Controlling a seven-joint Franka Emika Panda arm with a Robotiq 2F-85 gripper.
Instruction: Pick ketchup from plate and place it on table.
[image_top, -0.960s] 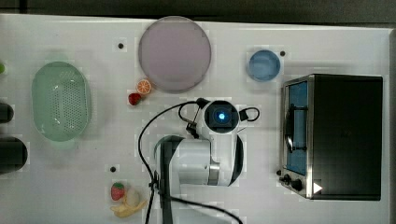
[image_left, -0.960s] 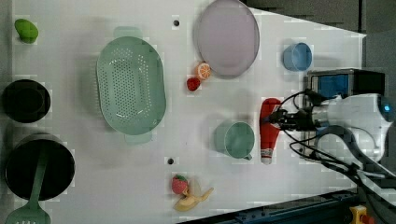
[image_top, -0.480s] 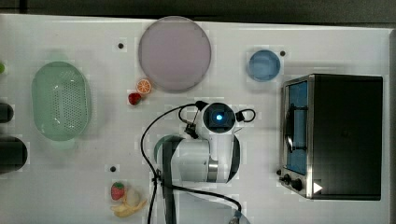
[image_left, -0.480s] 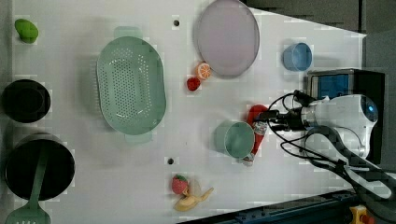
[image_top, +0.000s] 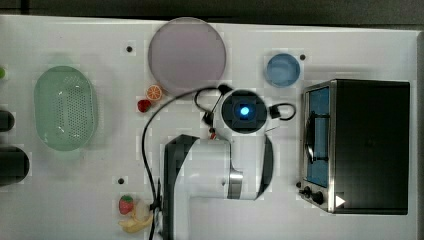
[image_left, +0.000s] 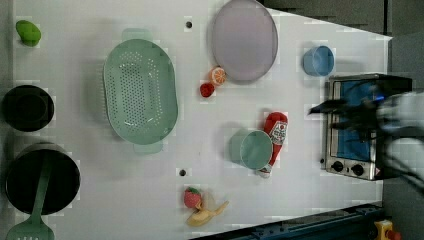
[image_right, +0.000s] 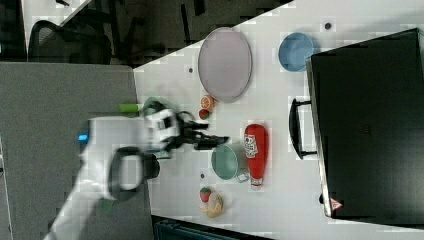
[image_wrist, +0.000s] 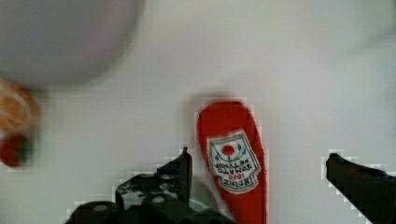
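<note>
A white counter (image_left: 100, 200) carries the whole scene. The ketchup (image_left: 273, 141) lies flat on it, touching the right side of a green cup (image_left: 251, 149) in the left view, well apart from the lilac plate (image_left: 244, 40) (which sits bare). The claw (image_wrist: 257, 170) hangs above the bottle, spread wide and gripping nothing. The placing looks done; a clean finish means lifting straight up without brushing bottle or cup.

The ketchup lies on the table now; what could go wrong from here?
The ketchup lies on its side touching the green cup, so a bump could roll it. The open tool hangs above it and might clip it or the cup. The plate is bare.
</note>
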